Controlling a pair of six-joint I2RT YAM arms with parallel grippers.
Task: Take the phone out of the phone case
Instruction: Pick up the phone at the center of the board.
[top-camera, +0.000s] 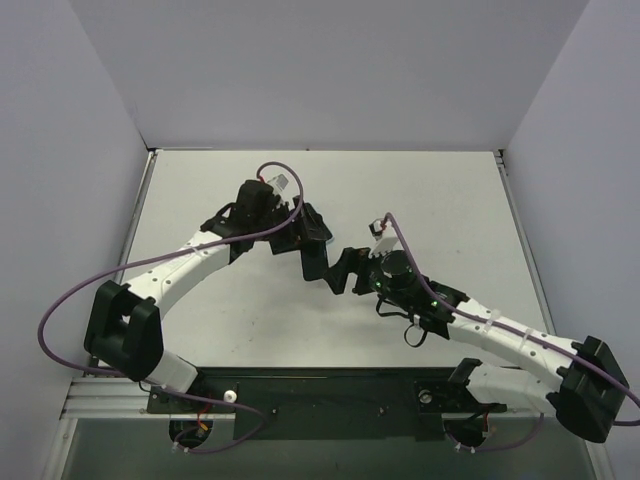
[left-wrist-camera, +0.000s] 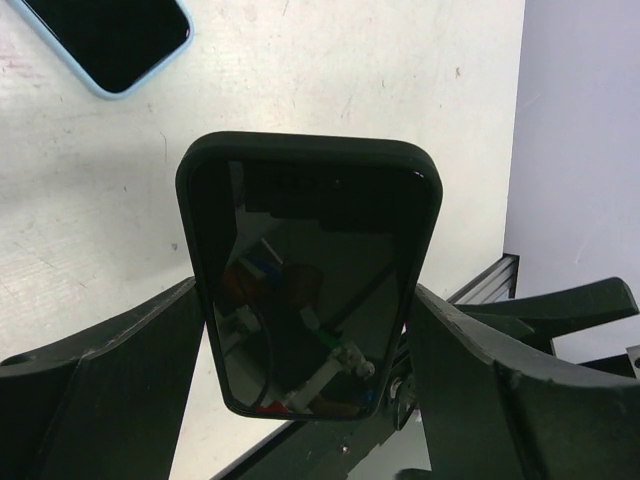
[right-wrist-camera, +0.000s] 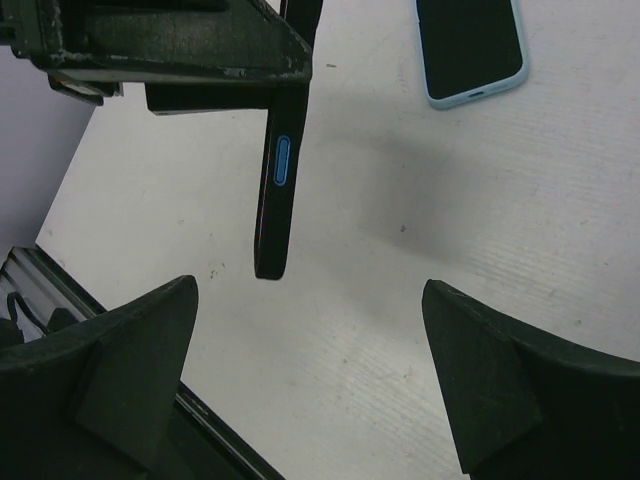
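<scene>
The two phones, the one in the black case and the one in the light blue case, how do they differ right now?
Case colour: the black-cased phone wears black, the blue-cased phone light blue. Pose: the black-cased phone is held above the table by the left gripper; the blue-cased phone lies flat on it, untouched. Both have dark screens.

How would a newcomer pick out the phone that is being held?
Above the white table, look between the left gripper's black fingers. There is a dark-screened phone in a black matte case, held off the surface; the other, a phone in a light blue case, lies flat on the table.
</scene>
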